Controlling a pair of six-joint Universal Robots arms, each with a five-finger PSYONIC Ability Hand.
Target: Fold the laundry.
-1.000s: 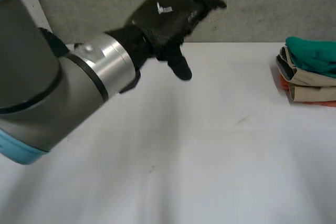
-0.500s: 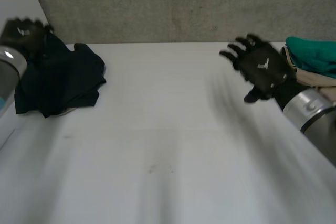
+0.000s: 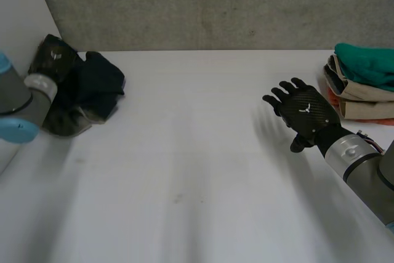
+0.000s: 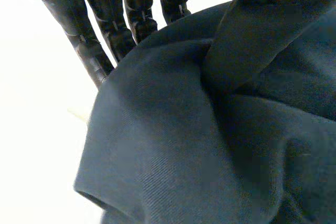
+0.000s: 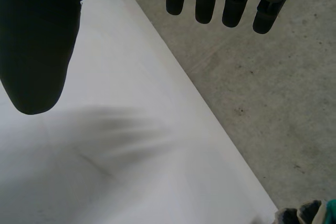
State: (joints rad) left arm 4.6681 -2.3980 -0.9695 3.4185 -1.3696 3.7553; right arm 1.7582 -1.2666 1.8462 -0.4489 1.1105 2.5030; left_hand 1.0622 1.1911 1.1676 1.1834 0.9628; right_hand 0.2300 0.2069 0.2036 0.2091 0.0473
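At far left of table (image 3: 197,170), left hand (image 3: 54,60) gripping dark garment (image 3: 101,79); right hand (image 3: 306,114) spread open near folded stack (image 3: 364,90).

I count one crumpled dark garment (image 3: 101,81), one stack of folded clothes (image 3: 363,84), one white table (image 3: 197,170), and two hands: my left hand (image 3: 54,60) and right hand (image 3: 306,112).

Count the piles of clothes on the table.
2: a dark heap at the far left by the left hand, and a folded stack at the far right. More may lie outside view.
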